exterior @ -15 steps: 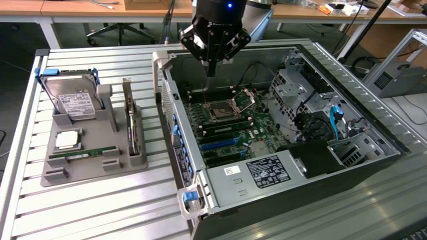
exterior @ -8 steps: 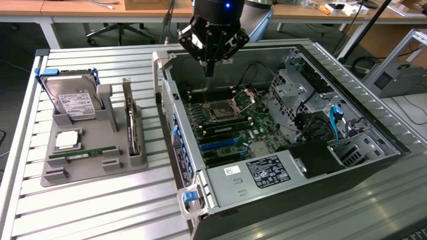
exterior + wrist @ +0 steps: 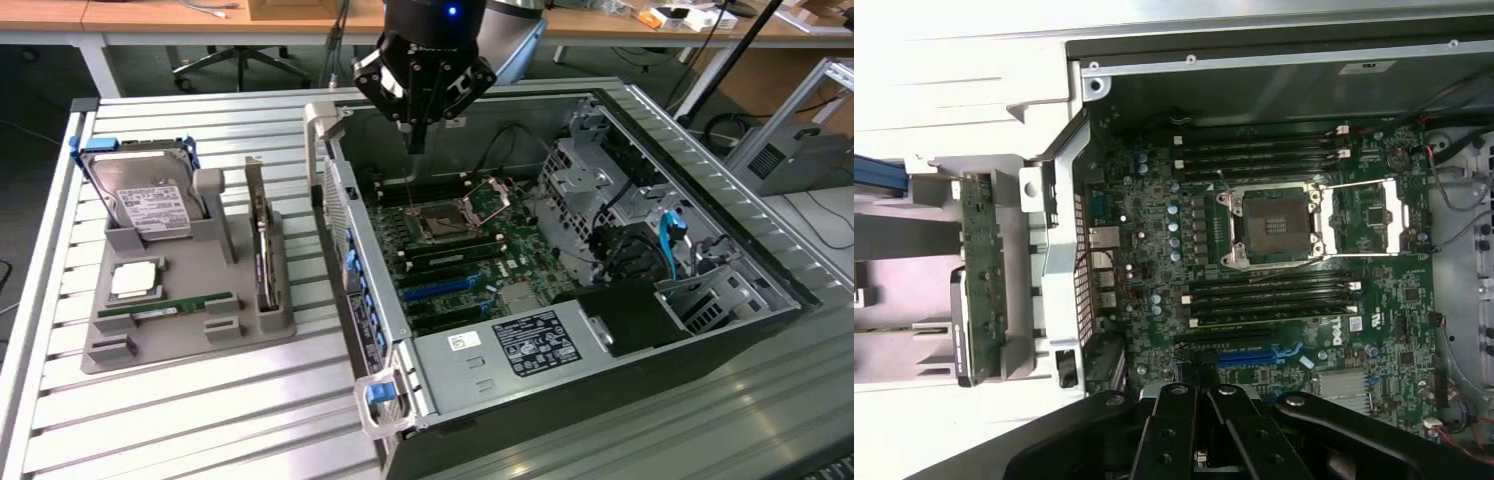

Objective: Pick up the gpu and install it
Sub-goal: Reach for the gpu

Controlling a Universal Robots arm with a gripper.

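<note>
**Gripper over the case, gpu off to the side in its rack**

Black multi-link gripper (image 3: 416, 143) hangs over the far end of the green motherboard (image 3: 461, 255), inside the open black-and-silver computer case (image 3: 330, 185). Fingers look pressed together, nothing between them.

The gpu (image 3: 264, 250), a thin dark circuit card with a silvery metal edge, is not picked yet. It stands on edge in a slot of the grey plastic parts holder (image 3: 174, 340), outside the case.

Key relation: from the gripper, the card lies toward the exterior view's left, across the case's side wall and lower than the fingertips. Well apart, no contact. Its long axis runs roughly parallel to that wall, so it is presented as a narrow strip edge-up. In the wrist view the same card (image 3: 979, 275) sits beyond the wall, lengthwise along it.

Judgement: the task is at its start, pick-up not begun.
</note>
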